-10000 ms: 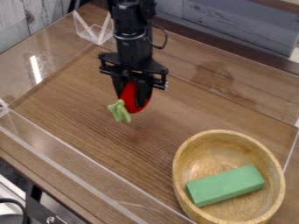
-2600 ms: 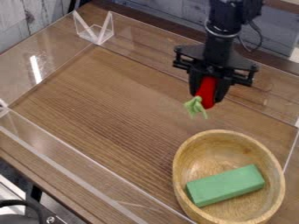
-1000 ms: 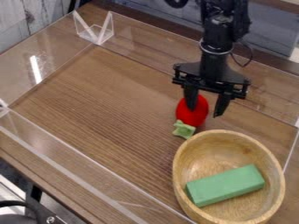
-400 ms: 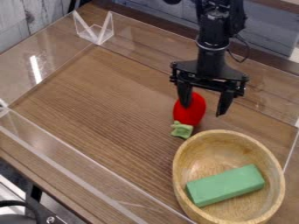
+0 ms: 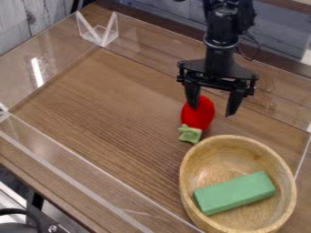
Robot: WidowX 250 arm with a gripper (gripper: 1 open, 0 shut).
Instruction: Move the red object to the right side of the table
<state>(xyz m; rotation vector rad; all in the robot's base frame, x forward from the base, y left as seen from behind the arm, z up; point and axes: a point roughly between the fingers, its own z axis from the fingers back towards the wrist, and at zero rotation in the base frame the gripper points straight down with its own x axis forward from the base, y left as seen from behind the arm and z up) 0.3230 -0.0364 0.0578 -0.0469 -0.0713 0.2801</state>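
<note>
red object (image 5: pixel 198 116) on table (image 5: pixel 97 100), gripper (image 5: pixel 214 102) spread wide

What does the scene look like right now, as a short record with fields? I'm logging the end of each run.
strawberry: on the table, right of centre, leafy tip toward the camera
gripper: pointing down over the strawberry, jaws open, the left one over it, the other off to its right
held: nothing, as far as the view shows
bowl: near right corner, just in front of the strawberry
block: green, lying inside the bowl
</note>
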